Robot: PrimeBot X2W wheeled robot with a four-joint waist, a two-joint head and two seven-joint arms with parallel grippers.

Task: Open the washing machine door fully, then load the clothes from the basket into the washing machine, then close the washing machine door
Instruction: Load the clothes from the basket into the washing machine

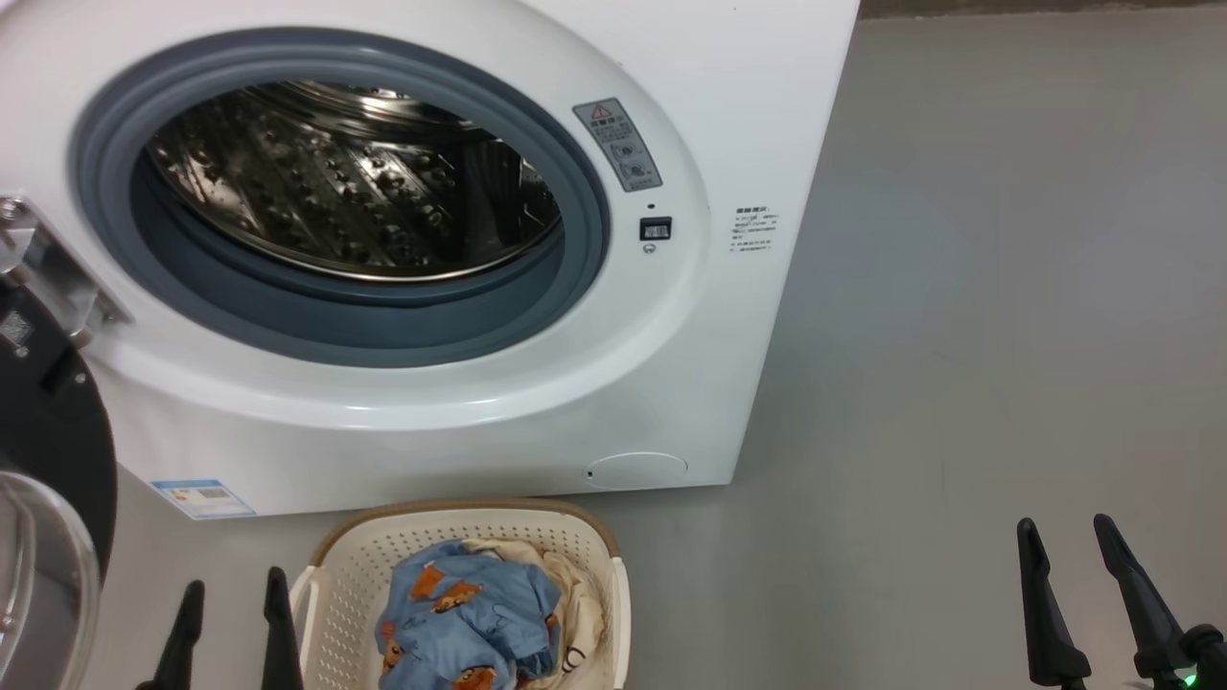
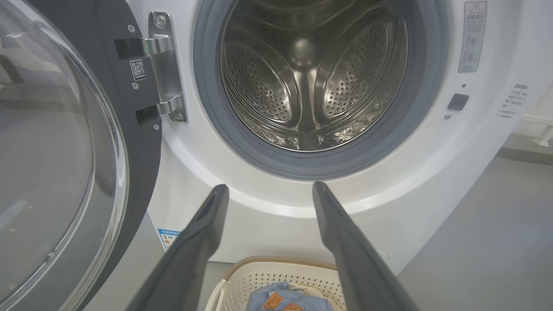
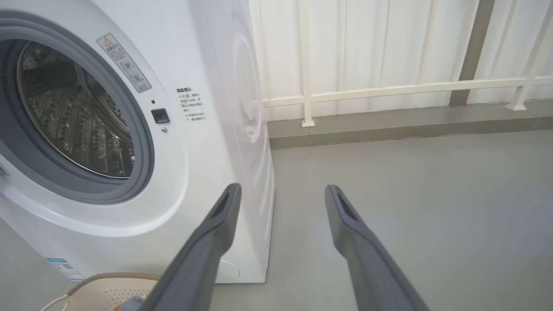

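Blue and cream clothes [image 1: 470, 613] sit in the basket [image 1: 350, 575] just right of my left gripper [image 1: 236, 579], spread wide and empty; my right gripper [image 1: 1064, 520], likewise wide and empty, is well apart. The washing machine door [image 1: 48, 431] stands open.

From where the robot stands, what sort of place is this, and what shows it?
Likely a laundry area, perhaps a balcony: a washing machine, a basket of clothes before it, and a white railing beside grey floor.

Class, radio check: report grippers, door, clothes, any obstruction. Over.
Left gripper open, right gripper open, both empty. Washing machine door stands wide open; clothes in basket. Nothing blocking drum.
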